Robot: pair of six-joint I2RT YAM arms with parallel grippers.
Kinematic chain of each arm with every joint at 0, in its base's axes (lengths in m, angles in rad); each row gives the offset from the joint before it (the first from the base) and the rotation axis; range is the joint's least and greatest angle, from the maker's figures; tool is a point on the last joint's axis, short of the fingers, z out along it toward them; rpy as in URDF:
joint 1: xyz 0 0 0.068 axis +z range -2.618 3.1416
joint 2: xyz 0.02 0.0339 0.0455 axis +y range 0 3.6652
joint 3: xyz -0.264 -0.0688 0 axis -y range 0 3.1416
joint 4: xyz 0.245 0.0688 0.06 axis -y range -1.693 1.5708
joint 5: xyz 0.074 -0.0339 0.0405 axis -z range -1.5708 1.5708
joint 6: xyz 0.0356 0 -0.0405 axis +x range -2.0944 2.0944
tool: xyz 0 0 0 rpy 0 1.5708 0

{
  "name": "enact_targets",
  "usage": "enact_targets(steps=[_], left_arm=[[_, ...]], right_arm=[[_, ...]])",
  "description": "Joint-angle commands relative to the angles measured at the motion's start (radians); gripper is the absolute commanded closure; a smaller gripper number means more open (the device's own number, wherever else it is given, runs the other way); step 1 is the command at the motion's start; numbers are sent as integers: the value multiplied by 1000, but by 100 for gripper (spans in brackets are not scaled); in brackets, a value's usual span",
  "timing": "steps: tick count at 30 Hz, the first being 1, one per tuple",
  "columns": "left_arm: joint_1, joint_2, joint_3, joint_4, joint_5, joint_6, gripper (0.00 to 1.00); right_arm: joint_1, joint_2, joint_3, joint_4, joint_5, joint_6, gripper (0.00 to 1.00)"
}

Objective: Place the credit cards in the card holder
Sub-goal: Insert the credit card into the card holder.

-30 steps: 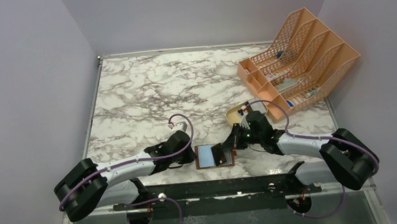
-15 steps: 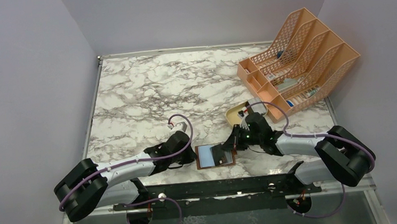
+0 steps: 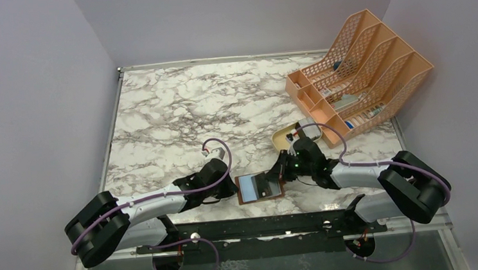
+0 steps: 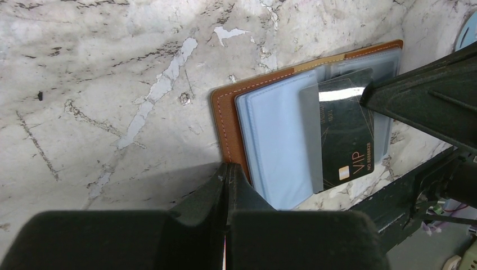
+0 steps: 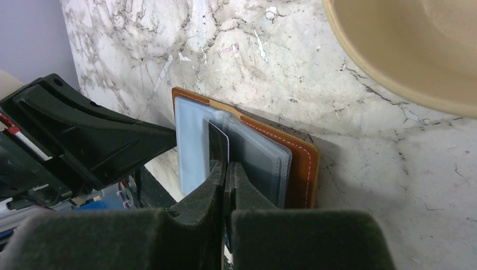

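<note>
The right gripper (image 5: 227, 169) was clamped on a dark credit card (image 4: 344, 138). Over the last second it had nudged that card slightly further across the open card holder (image 4: 226, 121), and the card's leading edge appeared to sit under a clear sleeve near the holder's middle. The left gripper (image 4: 228, 171), closed on nothing, rested at the holder's brown edge, seemingly pinning it. Insertion looked begun, not finished.

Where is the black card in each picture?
Top external: black card, lower middle, at the open brown card holder.
Left wrist: right of centre, lying over the holder.
Right wrist: centre, seen edge-on, at the holder.
Shared landmark: the brown card holder.
</note>
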Motion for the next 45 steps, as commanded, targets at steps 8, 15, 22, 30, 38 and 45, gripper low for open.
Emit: enact_targets(steps=[8, 15, 22, 30, 38, 45], left_arm=[[-1, 2, -21, 6, 37, -7, 100], [-1, 3, -21, 11, 40, -9, 100], [-3, 8, -28, 12, 43, -17, 100], [-3, 8, -28, 24, 50, -21, 100], [-9, 31, -31, 51, 67, -28, 100], [-11, 27, -25, 56, 63, -31, 100]], right_arm=[[51, 17, -20, 39, 109, 33, 99], [91, 26, -13, 64, 170, 65, 99], [111, 2, -41, 75, 240, 96, 99], [113, -53, -79, 77, 282, 129, 99], [134, -41, -90, 105, 309, 163, 99], [179, -30, -70, 86, 351, 186, 99]])
